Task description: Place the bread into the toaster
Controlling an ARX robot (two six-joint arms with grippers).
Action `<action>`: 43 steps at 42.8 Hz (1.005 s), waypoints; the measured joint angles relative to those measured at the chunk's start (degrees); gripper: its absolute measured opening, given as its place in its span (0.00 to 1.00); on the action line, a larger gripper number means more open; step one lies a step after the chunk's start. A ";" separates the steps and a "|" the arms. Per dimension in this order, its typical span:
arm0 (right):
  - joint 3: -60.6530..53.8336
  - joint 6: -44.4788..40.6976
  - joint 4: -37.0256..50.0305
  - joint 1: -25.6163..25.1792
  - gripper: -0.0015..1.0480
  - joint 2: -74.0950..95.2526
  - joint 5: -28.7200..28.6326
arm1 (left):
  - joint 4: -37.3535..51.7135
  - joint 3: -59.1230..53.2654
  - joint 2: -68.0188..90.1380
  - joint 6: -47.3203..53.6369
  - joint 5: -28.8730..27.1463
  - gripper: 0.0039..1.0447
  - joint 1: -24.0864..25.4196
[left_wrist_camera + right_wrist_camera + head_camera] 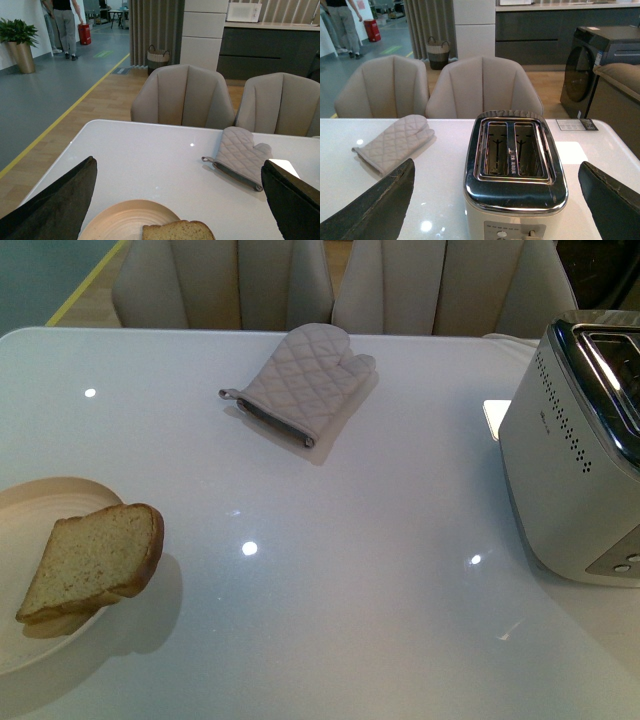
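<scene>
Bread (95, 560): tan speckled slice, brown crust, tilted on plate (30, 505), lower left of frame. Left gripper (178, 165) and right gripper (496, 165) spread wide, holding nothing.

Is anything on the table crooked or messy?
Only the bread looks odd. It sits askew on the plate, with its crust end sticking out past the rim. No crumbs or spills show. The oven mitt lies flat, and the toaster stands upright with empty slots.
</scene>
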 joint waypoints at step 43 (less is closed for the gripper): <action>0.00 0.00 0.00 0.00 0.91 -0.04 0.00 | 28.70 16.33 65.44 -26.43 7.78 0.94 19.04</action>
